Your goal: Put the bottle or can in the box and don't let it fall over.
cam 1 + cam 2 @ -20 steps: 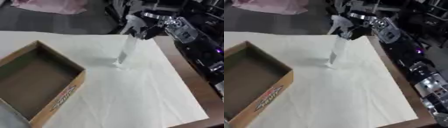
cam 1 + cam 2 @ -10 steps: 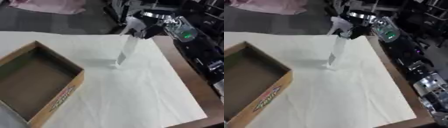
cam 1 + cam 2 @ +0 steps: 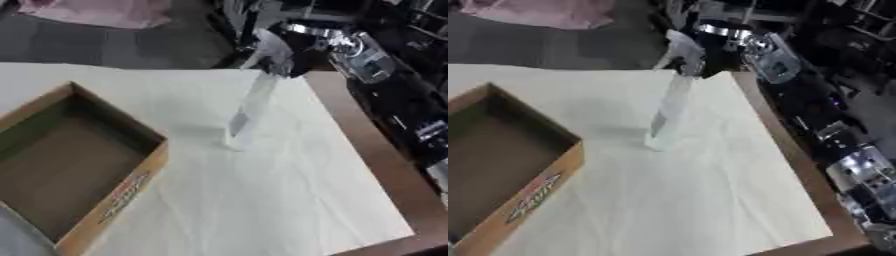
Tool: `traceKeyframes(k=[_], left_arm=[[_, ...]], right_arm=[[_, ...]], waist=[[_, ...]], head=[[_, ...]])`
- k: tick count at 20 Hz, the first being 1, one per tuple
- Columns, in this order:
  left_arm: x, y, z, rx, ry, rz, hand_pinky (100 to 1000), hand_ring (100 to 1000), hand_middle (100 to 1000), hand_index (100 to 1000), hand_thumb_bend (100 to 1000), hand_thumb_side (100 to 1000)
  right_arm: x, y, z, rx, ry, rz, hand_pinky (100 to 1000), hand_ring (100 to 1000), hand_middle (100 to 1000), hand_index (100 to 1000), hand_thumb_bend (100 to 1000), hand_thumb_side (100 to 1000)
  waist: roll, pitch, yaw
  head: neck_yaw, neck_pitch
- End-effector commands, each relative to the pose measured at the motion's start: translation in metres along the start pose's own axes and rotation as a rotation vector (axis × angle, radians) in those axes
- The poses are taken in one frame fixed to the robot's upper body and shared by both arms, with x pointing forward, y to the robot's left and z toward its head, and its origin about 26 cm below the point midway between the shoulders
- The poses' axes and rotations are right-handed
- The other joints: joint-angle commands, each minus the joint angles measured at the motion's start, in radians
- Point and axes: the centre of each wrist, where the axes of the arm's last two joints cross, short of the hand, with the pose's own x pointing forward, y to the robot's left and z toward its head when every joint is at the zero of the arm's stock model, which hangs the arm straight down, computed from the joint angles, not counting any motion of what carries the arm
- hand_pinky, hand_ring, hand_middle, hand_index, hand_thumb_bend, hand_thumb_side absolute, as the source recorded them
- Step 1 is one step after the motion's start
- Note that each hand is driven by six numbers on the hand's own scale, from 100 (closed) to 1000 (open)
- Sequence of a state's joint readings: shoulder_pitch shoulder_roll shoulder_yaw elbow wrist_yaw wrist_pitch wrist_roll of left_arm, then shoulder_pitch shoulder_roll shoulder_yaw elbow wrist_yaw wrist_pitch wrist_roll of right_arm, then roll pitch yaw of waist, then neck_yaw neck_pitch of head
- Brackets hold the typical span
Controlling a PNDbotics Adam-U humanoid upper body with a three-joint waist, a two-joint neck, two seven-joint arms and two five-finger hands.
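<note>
— Hand position?
— Right hand [image 3: 293, 55] sits at upper centre-right of the frame, arm reaching in from the upper right. Its dark fingers are curled round the top of the bottle [image 3: 248, 111], just under the pale spray head.

— Bottle itself?
— Tall, clear, slim. Leans with its top toward the upper right; base rests on the white cloth [image 3: 262, 200] near frame centre, right of the cardboard box [image 3: 83, 165], apart from it. Box sits open at left.

— Change since a second ago?
— Little. Grip stays as it was, bottle base a little nearer the viewer on the cloth, lean much the same. Left hand shows in neither view.
</note>
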State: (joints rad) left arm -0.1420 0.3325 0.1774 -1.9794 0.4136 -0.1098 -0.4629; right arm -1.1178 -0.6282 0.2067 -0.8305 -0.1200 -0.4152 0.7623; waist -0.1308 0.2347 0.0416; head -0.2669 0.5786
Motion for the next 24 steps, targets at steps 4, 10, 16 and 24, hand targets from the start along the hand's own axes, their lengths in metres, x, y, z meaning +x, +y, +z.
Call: traceKeyframes(k=[4,10,16,24], left_arm=[[0.009,0.003,-0.004,-0.006,-0.032,-0.016,632,919,740,924,158,764],[0.008,0.003,-0.003,0.0,-0.034,-0.008,633,919,740,923,156,757],[0.008,0.003,-0.002,0.016,-0.035,0.014,635,918,741,923,156,749],[0.009,0.003,-0.003,0.034,-0.047,0.044,639,917,743,923,159,741]], right_arm=[[0.015,-0.021,0.007,0.108,-0.113,0.129,100,877,303,432,164,107],[0.019,-0.029,0.011,0.095,-0.108,0.161,100,783,276,407,206,182],[0.027,-0.034,0.002,0.098,-0.105,0.181,100,750,247,378,243,189],[0.046,-0.04,-0.022,0.089,-0.111,0.191,100,760,224,347,248,197]], waist=[[0.01,-0.027,-0.002],[0.014,-0.046,-0.003],[0.021,-0.079,0.004],[0.022,-0.116,0.035]], head=[[-0.004,0.001],[-0.004,0.014],[-0.014,0.025],[-0.03,0.051]])
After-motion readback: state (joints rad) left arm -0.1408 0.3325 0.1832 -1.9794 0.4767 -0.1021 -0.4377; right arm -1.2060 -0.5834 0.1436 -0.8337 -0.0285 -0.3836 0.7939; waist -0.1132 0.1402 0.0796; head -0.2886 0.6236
